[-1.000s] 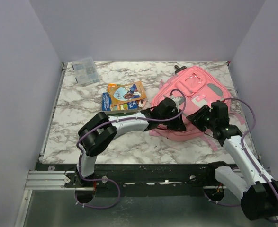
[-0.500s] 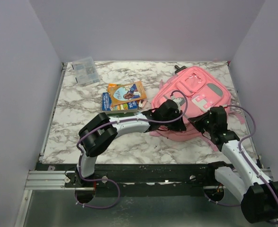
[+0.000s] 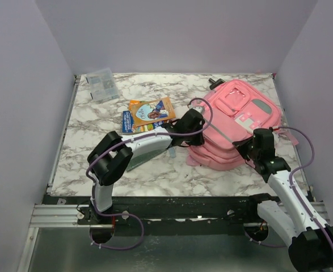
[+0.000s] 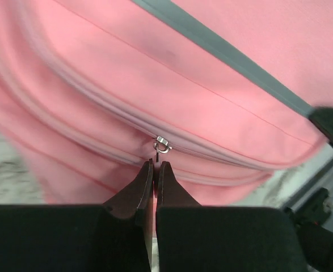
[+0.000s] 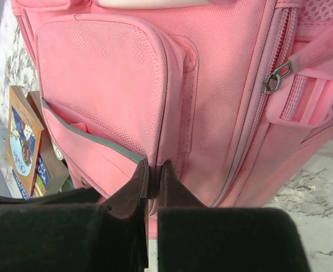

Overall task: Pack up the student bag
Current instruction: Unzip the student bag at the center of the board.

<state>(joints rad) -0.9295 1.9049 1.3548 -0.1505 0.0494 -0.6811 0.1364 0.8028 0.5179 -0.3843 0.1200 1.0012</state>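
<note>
The pink student bag [image 3: 237, 116] lies at the right of the marble table, front pockets up. My left gripper [image 3: 199, 129] is at the bag's left side. In the left wrist view this gripper [image 4: 156, 165] is shut on a small zipper pull [image 4: 156, 152] that hangs from a silver slider [image 4: 163, 144] on a pink zip line. My right gripper [image 3: 250, 146] is at the bag's near right side. In the right wrist view it [image 5: 153, 170] is shut on a fold of the bag's fabric [image 5: 172, 113] beside the grey-trimmed pocket [image 5: 92, 139].
Two books [image 3: 149, 115] lie stacked left of the bag, also in the right wrist view [image 5: 21, 139]. A clear plastic box [image 3: 102, 84] sits at the far left corner. A pink strap buckle [image 5: 308, 102] and a second zipper pull [image 5: 275, 79] hang on the bag's side. Purple walls enclose the table.
The right gripper has closed on the bag's fabric. The left arm has drawn back to the left with the zipper pull, and the bag has shifted and bunched up.
</note>
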